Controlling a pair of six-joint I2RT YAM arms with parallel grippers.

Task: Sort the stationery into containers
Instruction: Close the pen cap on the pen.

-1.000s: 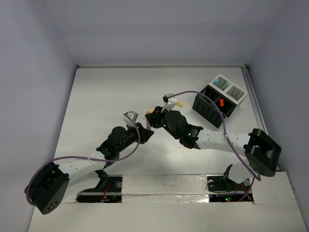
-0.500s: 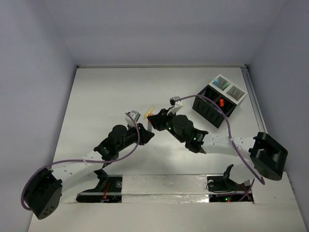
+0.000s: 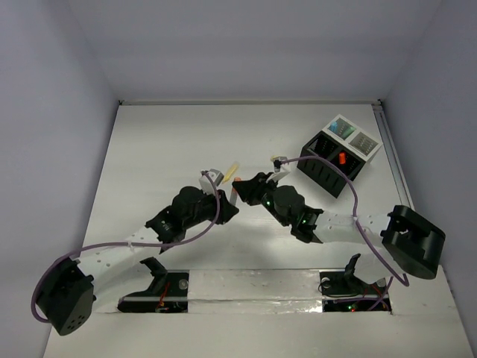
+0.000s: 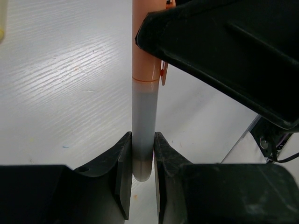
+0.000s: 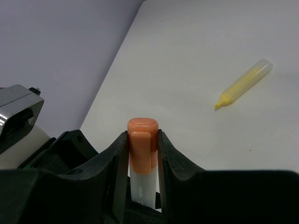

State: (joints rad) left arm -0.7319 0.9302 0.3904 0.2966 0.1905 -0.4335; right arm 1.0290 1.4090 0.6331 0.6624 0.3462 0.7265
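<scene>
Held: orange marker pen (image 4: 143, 107), left pincer (image 4: 142, 156) clamped on its barrel, right pincer (image 5: 142, 147) clamped on its cap. Loose on bench (image 5: 210, 37) nearby: yellow pen (image 5: 244, 83). Containers: black box (image 3: 322, 171), orange item (image 3: 341, 158) inside; white tray (image 3: 353, 135), bluish piece (image 3: 340, 129) in one cell.

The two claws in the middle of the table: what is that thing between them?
An orange-capped marker bridges them: the left gripper pinches its pale barrel, the right gripper its cap. Both wrist views show it.
</scene>
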